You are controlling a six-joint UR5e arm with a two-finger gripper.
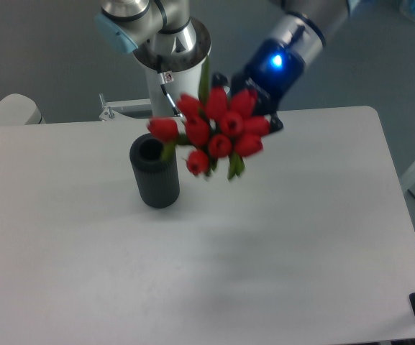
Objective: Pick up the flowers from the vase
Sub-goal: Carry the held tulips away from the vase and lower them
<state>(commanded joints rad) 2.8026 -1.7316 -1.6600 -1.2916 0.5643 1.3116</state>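
The flowers (214, 129) hang in the air, clear of the vase (155, 172), at its 2 o'clock. The gripper (259, 106) is behind the buds; its jaws are hidden, so their opening cannot be told. The vase stands upright on the tabletop (279, 244).

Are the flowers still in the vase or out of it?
Out. The flowers hang in the air right of the vase, whose mouth shows empty; the gripper is behind them.

A bunch of red tulip flowers (214, 129) with green leaves hangs blurred in the air, clear of the vase (154, 173) and up to its right. The black ribbed vase stands upright, mouth empty, nearer the surface's far edge.
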